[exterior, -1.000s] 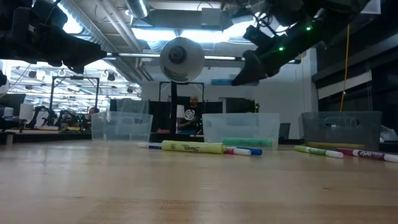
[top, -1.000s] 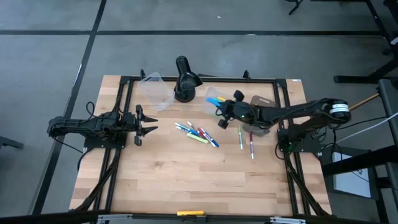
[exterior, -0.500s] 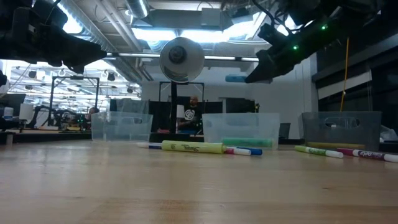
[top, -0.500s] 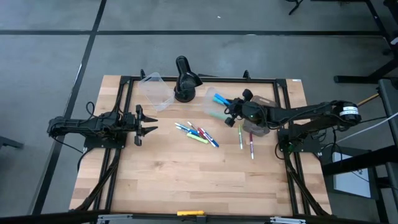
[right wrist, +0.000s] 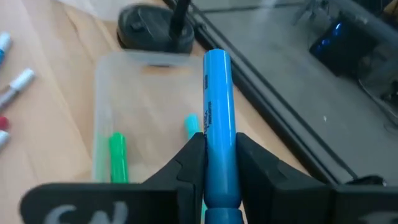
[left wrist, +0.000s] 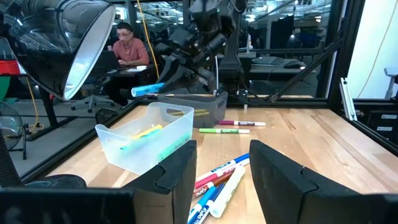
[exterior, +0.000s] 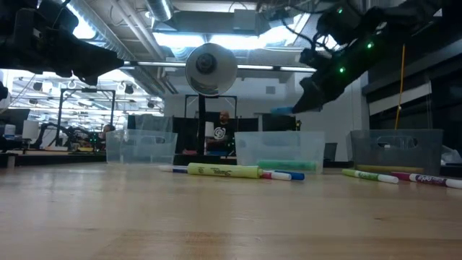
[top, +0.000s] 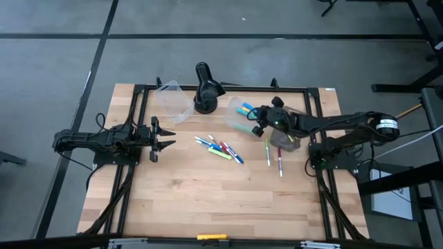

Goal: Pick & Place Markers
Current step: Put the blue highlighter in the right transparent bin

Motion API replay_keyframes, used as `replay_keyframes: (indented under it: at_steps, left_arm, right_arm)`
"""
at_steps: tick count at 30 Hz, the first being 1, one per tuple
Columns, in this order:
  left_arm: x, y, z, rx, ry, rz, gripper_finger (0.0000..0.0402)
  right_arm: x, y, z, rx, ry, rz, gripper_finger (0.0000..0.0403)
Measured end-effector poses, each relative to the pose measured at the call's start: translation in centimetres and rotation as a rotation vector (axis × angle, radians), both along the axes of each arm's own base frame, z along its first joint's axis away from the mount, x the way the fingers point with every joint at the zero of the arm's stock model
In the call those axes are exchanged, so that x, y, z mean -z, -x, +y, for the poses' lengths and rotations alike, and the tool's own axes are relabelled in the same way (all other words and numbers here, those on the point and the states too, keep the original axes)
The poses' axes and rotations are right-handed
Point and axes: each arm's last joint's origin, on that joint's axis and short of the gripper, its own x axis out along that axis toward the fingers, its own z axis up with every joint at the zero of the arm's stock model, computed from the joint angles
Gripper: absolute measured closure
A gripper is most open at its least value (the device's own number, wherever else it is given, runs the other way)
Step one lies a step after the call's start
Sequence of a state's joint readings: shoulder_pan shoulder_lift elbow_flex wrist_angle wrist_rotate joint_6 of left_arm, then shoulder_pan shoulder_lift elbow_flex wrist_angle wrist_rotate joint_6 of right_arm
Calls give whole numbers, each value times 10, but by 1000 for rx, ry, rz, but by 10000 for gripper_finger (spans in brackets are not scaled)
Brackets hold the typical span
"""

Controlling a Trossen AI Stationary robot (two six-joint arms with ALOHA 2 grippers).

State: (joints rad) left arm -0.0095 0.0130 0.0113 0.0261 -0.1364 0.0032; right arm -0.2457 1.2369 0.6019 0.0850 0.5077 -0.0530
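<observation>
Markers are the thing here, and one blue highlighter (right wrist: pixel 217 124) is clamped between the right gripper's (right wrist: pixel 216 163) two dark fingers (right wrist: pixel 186 163), pointing straight out past the tips. In the overhead view that right gripper (top: pixel 257 113) sits over the clear plastic tub (top: pixel 241 119) near the table's far edge, right of centre. The low view shows it up in the air above the tub (exterior: pixel 280 150), with the blue highlighter (exterior: pixel 281 110) sticking out sideways, not touching it.

Inside the tub (right wrist: pixel 118 99) there's a green marker (right wrist: pixel 117 155) lying along one wall and a cyan one (right wrist: pixel 191 126) partly hidden behind the gripper. The left wrist view also shows something yellow (left wrist: pixel 148 131) in there.

Just beside the tub, toward the right edge, is a grey bin (top: pixel 289 138). In front of it two markers (top: pixel 273 158) lie on the wood, a green one and a red-and-white one. A loose bunch of five or so markers (top: pixel 220 149) sits around the middle of the table (top: pixel 208 200), mixed blue, red, green and a yellow highlighter (exterior: pixel 222 170).

The black desk lamp (top: pixel 206 90) stands at the far edge, with another clear tub (top: pixel 171 100) standing at an angle beside it toward the left.

The left gripper (top: pixel 160 138) is parked by the left edge, fingers (left wrist: pixel 177 174) spread apart, nothing between them. A person (left wrist: pixel 127 46) sits at a desk in the room beyond.
</observation>
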Motion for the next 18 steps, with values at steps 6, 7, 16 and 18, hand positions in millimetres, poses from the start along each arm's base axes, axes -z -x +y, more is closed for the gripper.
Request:
replay_keyframes:
  at_steps: [6, 7, 16, 18]
  left_arm:
    - [0, 0, 0, 0, 0, 0, 258]
    - [0, 0, 0, 0, 0, 0, 258]
    - [0, 0, 0, 0, 0, 0, 258]
    - [0, 0, 0, 0, 0, 0, 258]
  right_arm:
    - [3, -6, -13, 4, -71, 54, 328]
    - [3, -7, -14, 1, -80, 64, 328]
    - [2, -21, -27, -27, -165, 145, 327]
    - [2, -23, -30, -26, -176, 155, 330]
